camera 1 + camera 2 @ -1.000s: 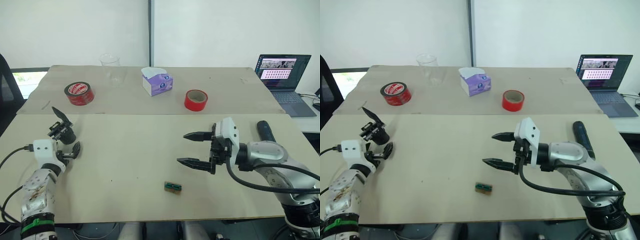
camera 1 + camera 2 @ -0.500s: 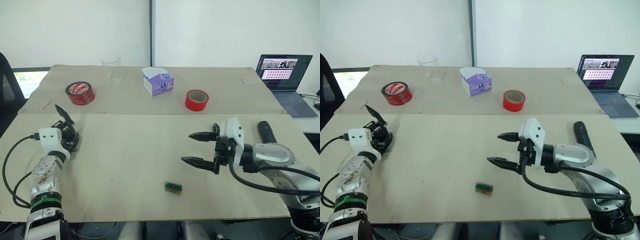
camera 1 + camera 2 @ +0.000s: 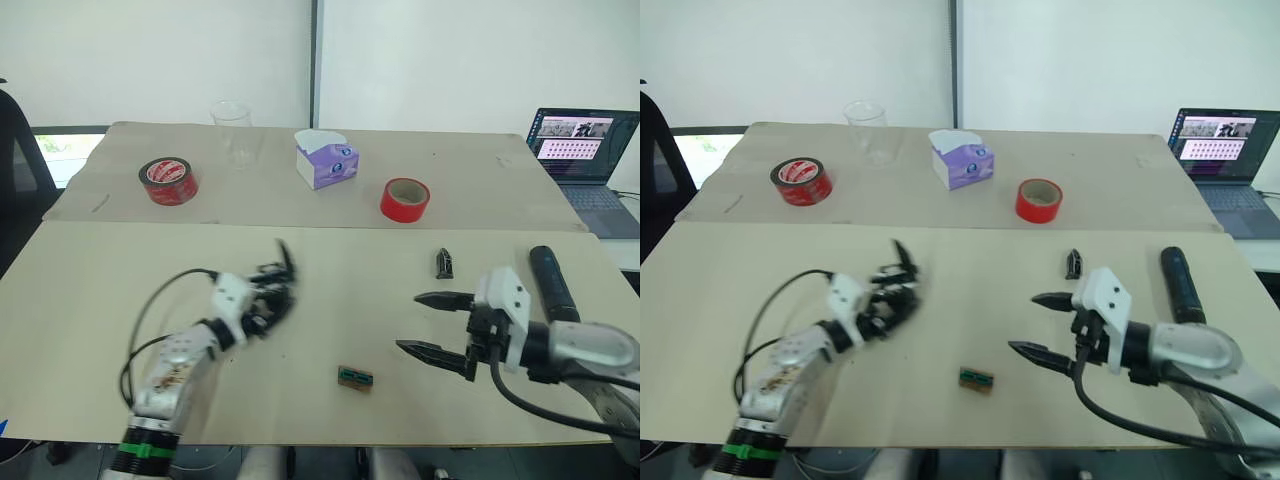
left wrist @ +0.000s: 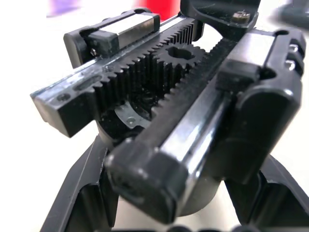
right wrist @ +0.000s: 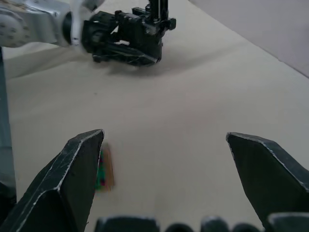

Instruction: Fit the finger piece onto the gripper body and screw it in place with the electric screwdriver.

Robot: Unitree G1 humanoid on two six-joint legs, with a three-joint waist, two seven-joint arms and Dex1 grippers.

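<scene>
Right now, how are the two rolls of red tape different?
The left tape roll has a black rim and white printing on top; the right tape roll is plain red all over. The left one sits near the clear cup, the right one nearer the tissue box. Both lie flat on the far table.

White-wristed silver arms, looping black cables, 2 black-fingered grippers.

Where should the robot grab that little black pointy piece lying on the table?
Probably across the finger piece's two long sides, coming straight down from above. It lies flat and alone on the table, its long axis pointing away from the robot, so the open right gripper could straddle it.
</scene>
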